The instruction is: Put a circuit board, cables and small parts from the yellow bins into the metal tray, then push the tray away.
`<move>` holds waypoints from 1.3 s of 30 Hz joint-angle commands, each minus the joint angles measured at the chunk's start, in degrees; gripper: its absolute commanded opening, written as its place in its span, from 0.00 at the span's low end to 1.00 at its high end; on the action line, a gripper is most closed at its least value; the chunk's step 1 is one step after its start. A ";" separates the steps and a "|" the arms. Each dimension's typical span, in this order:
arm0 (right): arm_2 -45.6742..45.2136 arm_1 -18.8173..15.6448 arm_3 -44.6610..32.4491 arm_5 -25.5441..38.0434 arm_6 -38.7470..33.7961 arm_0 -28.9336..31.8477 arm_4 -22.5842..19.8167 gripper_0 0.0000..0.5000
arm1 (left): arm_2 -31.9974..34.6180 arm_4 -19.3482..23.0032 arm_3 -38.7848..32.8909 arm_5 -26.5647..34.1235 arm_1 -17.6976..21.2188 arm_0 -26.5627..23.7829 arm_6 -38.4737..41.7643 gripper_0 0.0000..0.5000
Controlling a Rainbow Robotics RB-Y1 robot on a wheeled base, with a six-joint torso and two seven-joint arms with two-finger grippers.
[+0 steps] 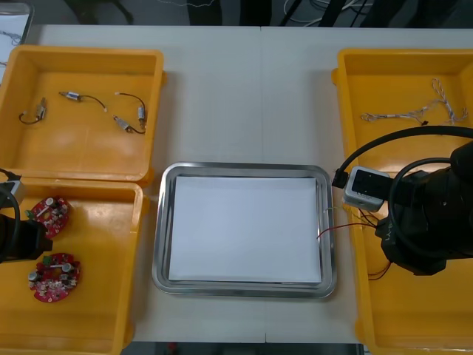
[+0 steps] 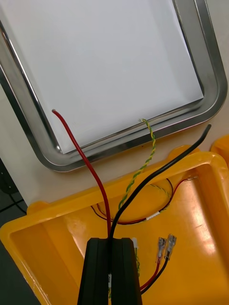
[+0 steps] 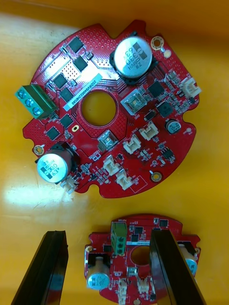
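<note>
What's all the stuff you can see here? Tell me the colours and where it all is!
table: one, light, under everything
yellow bins: four, two at each side
metal tray: one, shiny rim, white inside, between the bins
circuit boards: two, red, near left bin
small metal parts: four, black wires, far left bin
twisted cable: blue-white, far right bin
held cables: red, black, yellow-green, over near right bin
left gripper: black, open above boards
right gripper: black, shut on held cables
</note>
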 commanded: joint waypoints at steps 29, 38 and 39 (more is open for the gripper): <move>5.42 -1.53 -0.25 3.07 -1.88 -4.40 1.92 0.00 | -5.78 -3.07 1.73 -5.51 -0.46 -0.18 -3.37 0.33; 5.42 -1.53 -0.25 3.24 -1.88 -4.40 1.92 0.00 | -5.78 -3.15 1.73 -5.60 -0.46 -0.18 -3.45 0.00; 5.42 -1.53 -0.25 3.24 -1.88 -4.40 1.92 0.00 | -5.78 -3.07 1.73 -5.60 -0.46 -0.09 -3.37 0.01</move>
